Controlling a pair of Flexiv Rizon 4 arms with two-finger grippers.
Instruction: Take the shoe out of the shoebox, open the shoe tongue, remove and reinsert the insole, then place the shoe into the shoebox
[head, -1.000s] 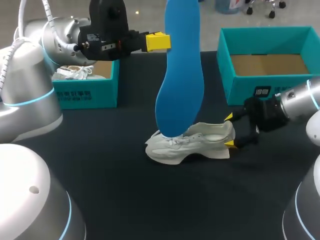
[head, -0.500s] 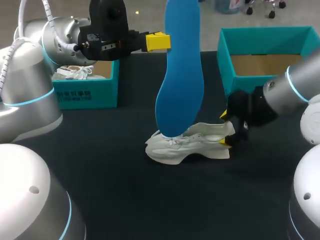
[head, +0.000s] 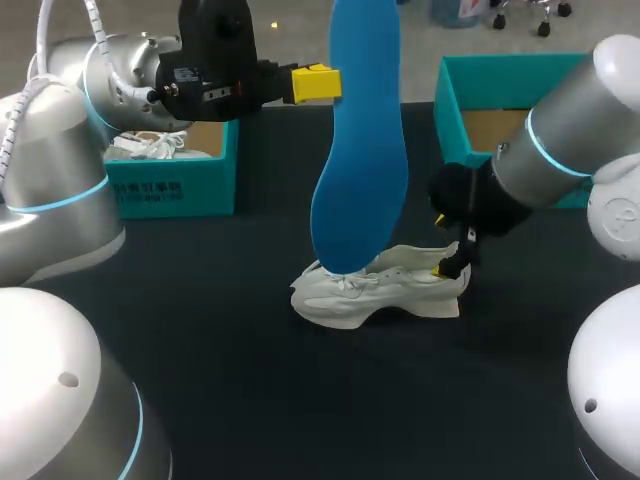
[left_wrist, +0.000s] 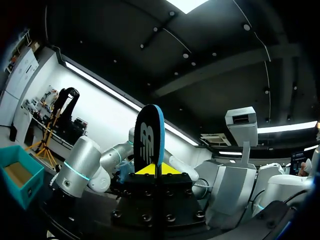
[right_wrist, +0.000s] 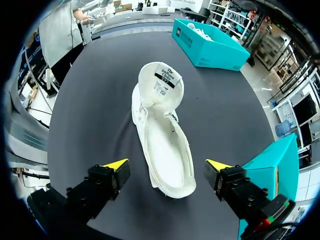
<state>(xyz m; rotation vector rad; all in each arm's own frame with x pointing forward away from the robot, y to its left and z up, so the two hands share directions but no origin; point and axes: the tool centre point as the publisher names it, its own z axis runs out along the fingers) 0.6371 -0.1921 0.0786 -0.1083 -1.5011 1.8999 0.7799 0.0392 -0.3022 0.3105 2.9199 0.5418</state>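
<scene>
Blue insole (head: 358, 150) stands upright, its upper edge pinched in the L hand (head: 318, 83), lower end in the air, clear of the white shoe (head: 385, 285). Shoe sits mid tabletop (head: 250, 380), w/ bare dark cloth all round. R hand (right_wrist: 167, 165) hovers over the heel, fingers wide, one each side, not touching. Teal L box (head: 170, 175) & R box (head: 530, 120) at far edge, R box just behind R arm.

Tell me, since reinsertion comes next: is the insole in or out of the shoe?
Out. The left gripper holds the blue insole upright; the right wrist view shows the white shoe with its inside bare.
</scene>
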